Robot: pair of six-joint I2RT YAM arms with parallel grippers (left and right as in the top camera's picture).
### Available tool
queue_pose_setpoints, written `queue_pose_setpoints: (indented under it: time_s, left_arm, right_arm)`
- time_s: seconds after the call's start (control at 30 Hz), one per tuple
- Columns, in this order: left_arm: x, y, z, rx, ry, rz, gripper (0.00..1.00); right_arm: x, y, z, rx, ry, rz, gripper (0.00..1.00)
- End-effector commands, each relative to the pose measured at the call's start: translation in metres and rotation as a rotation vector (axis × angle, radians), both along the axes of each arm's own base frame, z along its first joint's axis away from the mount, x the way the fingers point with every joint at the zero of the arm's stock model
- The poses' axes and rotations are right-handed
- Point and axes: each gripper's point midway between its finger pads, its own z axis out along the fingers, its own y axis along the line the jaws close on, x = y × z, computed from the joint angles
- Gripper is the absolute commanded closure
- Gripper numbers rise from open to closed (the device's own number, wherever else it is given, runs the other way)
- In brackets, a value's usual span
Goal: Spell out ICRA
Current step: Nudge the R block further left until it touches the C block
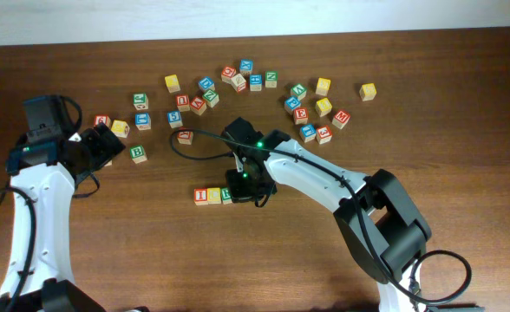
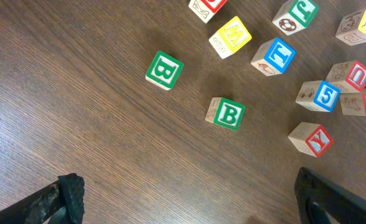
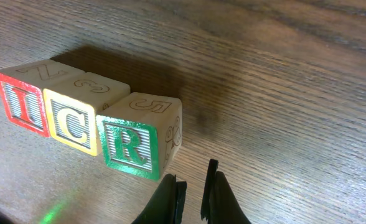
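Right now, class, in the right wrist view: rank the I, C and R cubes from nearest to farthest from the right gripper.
1. R cube: green face, right end of the row, just up and left of the right gripper.
2. C cube: yellow face, middle of the row.
3. I cube: red face, far left end of the row.

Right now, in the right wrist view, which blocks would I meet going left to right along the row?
red I block → yellow C block → green R block
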Motion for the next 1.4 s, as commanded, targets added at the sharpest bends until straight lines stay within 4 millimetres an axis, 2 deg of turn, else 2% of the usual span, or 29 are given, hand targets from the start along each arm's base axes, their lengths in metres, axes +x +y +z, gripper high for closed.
queue_pose_setpoints:
  time_s: [0.0,0.93,1.37]
  left_arm:
    - [0.0003,0.0011,0.0002,-0.007,-0.002,0.005,0.01]
    - [0.0003,0.0011,0.0002,-0.007,-0.002,0.005,0.01]
    - [0.0003,0.0011,0.0002,-0.007,-0.002,0.005,0.01]
  right_arm:
    - [-0.0055,0.0018,-0.0048,0.004,0.023,0.003,0.93]
    - [-0.0027,0.0063,-0.0033,0.025,0.019,-0.013,0.93]
    - [0.0001,0.0018,-0.0052,-0.001,0.002,-0.018,0.93]
